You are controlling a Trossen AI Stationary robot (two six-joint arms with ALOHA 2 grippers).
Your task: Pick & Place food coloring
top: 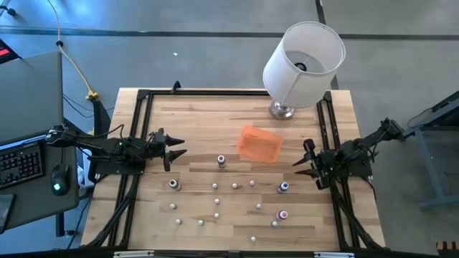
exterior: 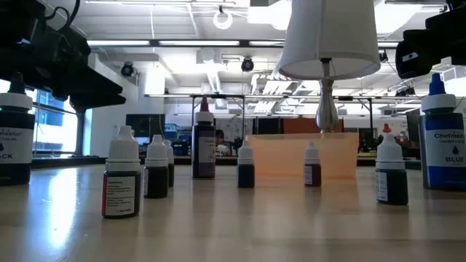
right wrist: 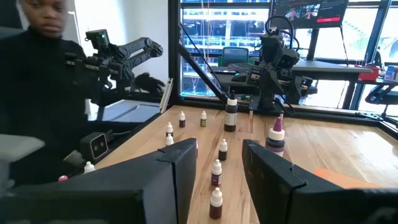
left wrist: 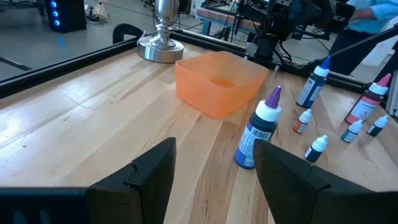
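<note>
The little food coloring bottles [top: 215, 186] stand up straight all over the front half of the bench [top: 201, 122], and the orange tray [top: 259, 143] sits just behind them, near the lamp [top: 301, 64]. The left claw [top: 174, 148] waits at the left side with its two fingers wide apart and holds nothing. The purple-tipped bottle [top: 221, 161] is the closest one to it, a little to its right and toward the front, so this arm looks best placed to grab it from the side. The right claw [top: 307, 163] waits at the right side, fingers apart and holding nothing too, close to the blue bottle [top: 284, 188]
</note>
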